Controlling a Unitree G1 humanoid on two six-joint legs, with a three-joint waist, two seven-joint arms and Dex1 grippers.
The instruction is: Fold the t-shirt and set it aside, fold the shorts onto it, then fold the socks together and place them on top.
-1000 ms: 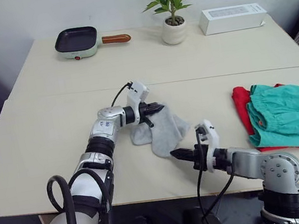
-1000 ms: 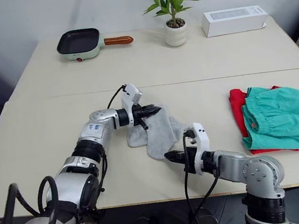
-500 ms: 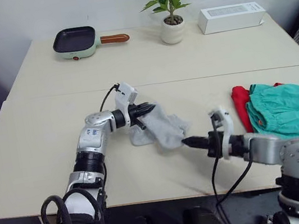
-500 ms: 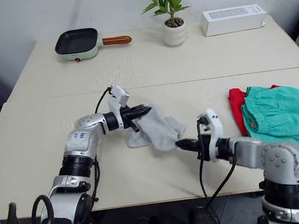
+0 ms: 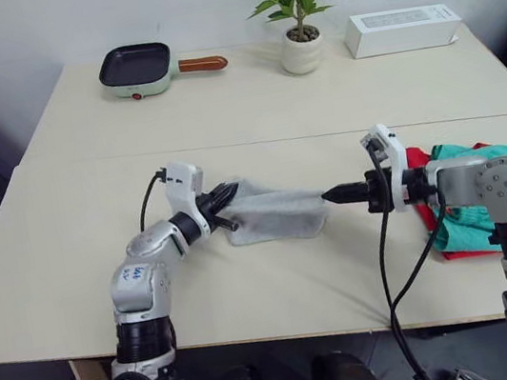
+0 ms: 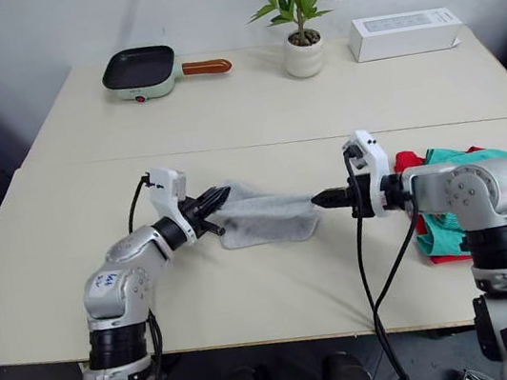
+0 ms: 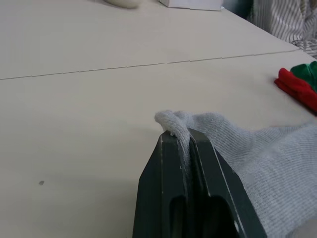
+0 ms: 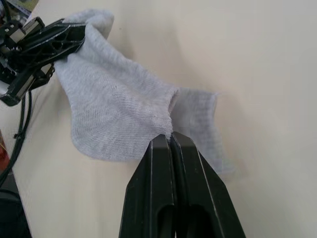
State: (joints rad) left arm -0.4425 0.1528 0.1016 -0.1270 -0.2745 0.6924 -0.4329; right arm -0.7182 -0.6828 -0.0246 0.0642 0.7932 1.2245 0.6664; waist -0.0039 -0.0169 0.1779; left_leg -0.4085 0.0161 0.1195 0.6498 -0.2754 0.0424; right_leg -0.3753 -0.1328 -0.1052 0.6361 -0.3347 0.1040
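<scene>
The light grey socks [image 5: 277, 215] are held up off the table, stretched between my two grippers. My left gripper [image 5: 223, 197] is shut on their left end; in the left wrist view the fabric edge [image 7: 171, 121] is pinched between the fingers. My right gripper [image 6: 321, 200] is shut on their right end, and the right wrist view shows its tips [image 8: 170, 138] closed on the upper sock layer. The red t-shirt [image 5: 414, 161] lies folded at the right with the teal shorts [image 5: 459, 229] on it, partly hidden by my right arm.
At the far edge of the table [image 5: 250, 104] stand a small frying pan [image 5: 140, 67] with a brown handle, a potted plant [image 5: 301, 47] and a white box [image 5: 402, 30]. A seam [image 5: 322, 134] runs across the tabletop. Striped cloth [image 7: 287, 20] lies beyond the right side.
My right gripper has taken hold of the socks' near end and pulled it up and to the right. My left gripper drew back to the left, so the socks now hang stretched lengthwise.
</scene>
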